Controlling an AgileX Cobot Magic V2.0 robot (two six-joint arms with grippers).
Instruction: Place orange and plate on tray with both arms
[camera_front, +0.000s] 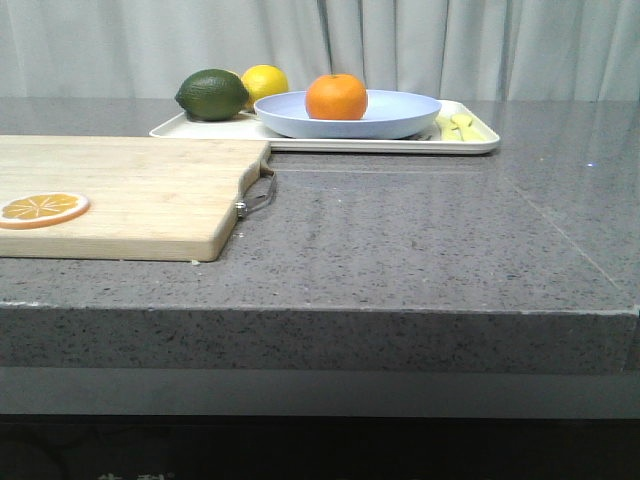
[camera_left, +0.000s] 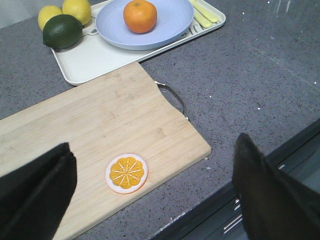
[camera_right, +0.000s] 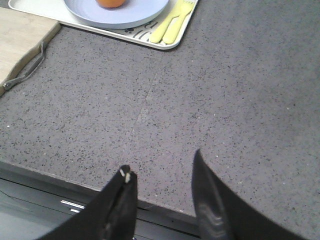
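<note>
On the speckled grey countertop (camera_front: 420, 240), before pale curtains (camera_front: 420, 45), the orange (camera_front: 336, 97) is seated on the plate (camera_front: 400, 115) within the tray (camera_front: 470, 145); the left gripper (camera_left: 155, 190) is spread wide and the right gripper (camera_right: 162, 182) is parted, both holding nothing.

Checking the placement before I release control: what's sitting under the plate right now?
The plate rests on the tray, with the orange on it. Yellow cutlery lies on the tray beside it. What's directly beneath the plate is hidden.

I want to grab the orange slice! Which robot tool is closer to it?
Left. The left tool hangs open right above the orange slice on the cutting board; the right tool is over bare counter.
</note>
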